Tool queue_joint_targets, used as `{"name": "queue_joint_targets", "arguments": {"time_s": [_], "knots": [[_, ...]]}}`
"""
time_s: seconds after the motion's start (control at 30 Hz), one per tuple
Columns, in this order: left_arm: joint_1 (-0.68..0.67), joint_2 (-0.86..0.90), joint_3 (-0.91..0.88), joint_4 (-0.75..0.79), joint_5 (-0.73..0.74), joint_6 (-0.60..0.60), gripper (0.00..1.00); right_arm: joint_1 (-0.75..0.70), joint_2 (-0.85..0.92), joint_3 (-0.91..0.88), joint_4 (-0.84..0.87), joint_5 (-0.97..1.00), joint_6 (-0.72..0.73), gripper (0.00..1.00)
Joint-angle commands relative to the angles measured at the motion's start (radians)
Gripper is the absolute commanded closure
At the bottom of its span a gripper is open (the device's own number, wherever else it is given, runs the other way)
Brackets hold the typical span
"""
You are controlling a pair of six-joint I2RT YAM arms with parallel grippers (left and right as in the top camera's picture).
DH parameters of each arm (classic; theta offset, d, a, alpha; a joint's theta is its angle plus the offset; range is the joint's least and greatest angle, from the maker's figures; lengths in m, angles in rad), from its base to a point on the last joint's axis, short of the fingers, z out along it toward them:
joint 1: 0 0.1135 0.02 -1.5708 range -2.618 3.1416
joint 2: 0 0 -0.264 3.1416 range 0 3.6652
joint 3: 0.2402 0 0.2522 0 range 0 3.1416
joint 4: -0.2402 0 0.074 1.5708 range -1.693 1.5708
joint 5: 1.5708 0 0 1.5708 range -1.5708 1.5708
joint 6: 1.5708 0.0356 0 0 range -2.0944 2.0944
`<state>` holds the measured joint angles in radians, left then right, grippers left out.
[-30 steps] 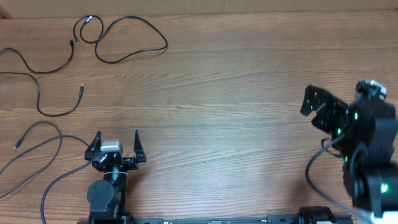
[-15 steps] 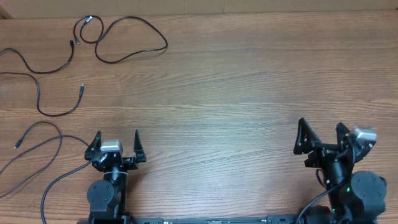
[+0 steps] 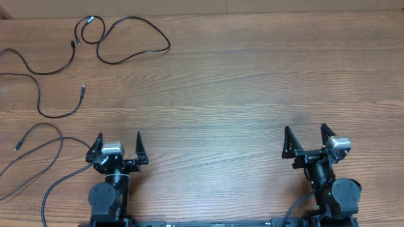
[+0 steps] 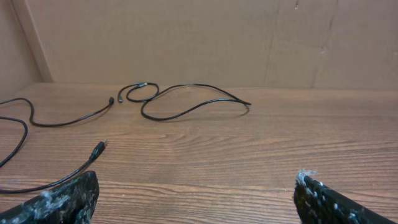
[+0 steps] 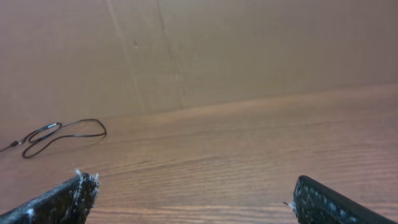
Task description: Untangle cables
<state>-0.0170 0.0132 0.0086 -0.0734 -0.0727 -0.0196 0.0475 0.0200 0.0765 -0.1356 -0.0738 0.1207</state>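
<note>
Thin black cables lie spread out at the far left of the table, with no knot in view. One cable (image 3: 168, 44) curls in a wide loop that crosses itself. A second cable (image 3: 77, 43) runs off the left edge. A third cable (image 3: 83, 91) bends round to a small plug. A fourth strand with a plug end (image 3: 16, 148) loops at the front left. My left gripper (image 3: 118, 135) is open and empty at the front, well short of the cables. My right gripper (image 3: 306, 129) is open and empty at the front right. The left wrist view shows the looped cable (image 4: 186, 112) ahead of the open left gripper (image 4: 198, 177). Beyond the right gripper (image 5: 193, 182), the looped cable (image 5: 62, 134) lies far off.
A thicker black wire (image 3: 50, 189) trails from the left arm's base across the front left. A brown cardboard wall (image 4: 205, 37) stands along the table's far edge. The wooden table top (image 3: 240, 82) stretches between the two arms.
The right arm has swung in from the right edge to the front of the table, its gripper now pointing at the far side. The left arm and the cables have not moved.
</note>
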Motion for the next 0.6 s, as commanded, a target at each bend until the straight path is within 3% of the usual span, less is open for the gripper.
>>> {"name": "queue_joint_targets", "arguments": {"time_s": [0.0,0.23,0.57], "knots": [[0.011,-0.009,-0.004,0.002,-0.008,-0.006,0.00,0.002,-0.018,-0.036,0.047,-0.018,-0.062,0.00],[0.011,-0.009,-0.004,0.002,-0.008,-0.006,0.00,0.002,-0.018,-0.069,0.060,-0.018,-0.146,0.00],[0.011,-0.009,-0.004,0.002,-0.008,-0.006,0.00,-0.004,-0.017,-0.068,0.051,0.034,-0.145,0.00]]}}
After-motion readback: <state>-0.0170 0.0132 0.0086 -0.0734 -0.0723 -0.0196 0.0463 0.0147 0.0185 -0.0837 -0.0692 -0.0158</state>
